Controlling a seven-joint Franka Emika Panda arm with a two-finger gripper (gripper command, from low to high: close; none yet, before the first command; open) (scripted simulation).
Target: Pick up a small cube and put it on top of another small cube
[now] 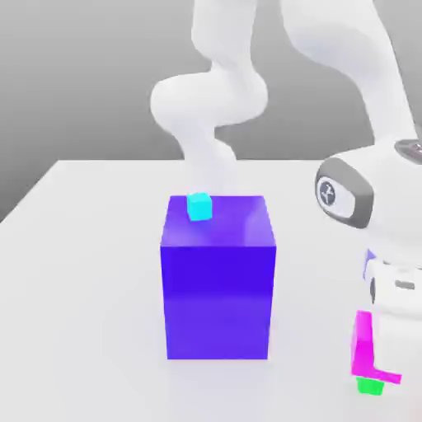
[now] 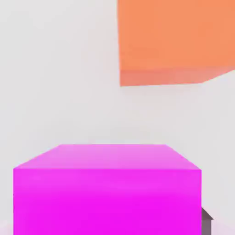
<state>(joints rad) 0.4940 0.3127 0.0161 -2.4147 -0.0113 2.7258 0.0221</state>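
End effector (image 1: 381, 350) sits low at the exterior view's right, near edge of the surface (image 1: 82, 272), with the magenta small cube (image 1: 363, 344) beside it and directly above the tiny green cube (image 1: 370, 385) — the two appear touching or nearly so. Whether the fingers are closed on the magenta cube or parted cannot be determined. Risk, as judged: the green base is narrower than its load, so an off-centre release could tip the magenta cube off — or knock the green one aside. The big blue-purple cube (image 1: 218, 276) with a cyan cube (image 1: 199, 206) on top stands well apart to the left. In the hand view an orange block (image 2: 174, 41) lies beyond the magenta cube.
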